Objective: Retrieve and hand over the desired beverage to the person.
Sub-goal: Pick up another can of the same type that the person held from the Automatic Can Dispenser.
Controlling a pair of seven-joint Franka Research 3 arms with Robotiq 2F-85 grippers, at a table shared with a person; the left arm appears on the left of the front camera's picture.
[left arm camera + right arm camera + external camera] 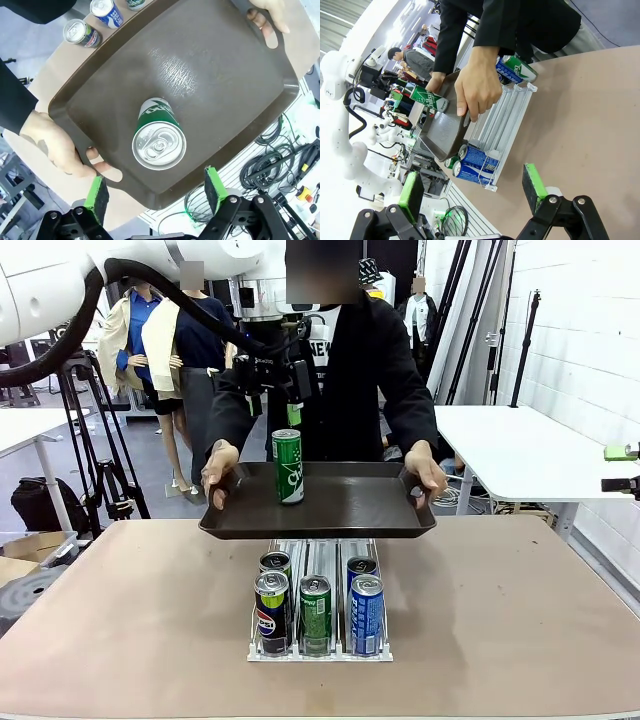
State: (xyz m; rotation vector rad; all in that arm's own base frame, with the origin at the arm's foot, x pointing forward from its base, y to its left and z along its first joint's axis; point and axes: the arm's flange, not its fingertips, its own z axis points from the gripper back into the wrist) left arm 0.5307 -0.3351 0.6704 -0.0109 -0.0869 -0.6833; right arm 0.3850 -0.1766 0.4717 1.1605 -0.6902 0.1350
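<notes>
The person (370,370) in a black jacket stands at the far side and holds a dark brown tray (360,510) level with both hands (218,462). A green can (288,466) stands upright on the tray's left part. My left gripper (275,410) hangs open just above that can, apart from it. In the left wrist view the can's silver top (159,145) lies between and beyond my open left gripper (156,192) on the tray (215,65). My right gripper (472,190) is open and holds nothing, high above the table, away from the can rack (505,120).
A clear can rack (318,652) sits mid-table under the tray's front edge, holding a dark cola can (271,605), a green can (315,608) and blue cans (366,612). A white table (520,450) stands behind at the right, tripods at the left.
</notes>
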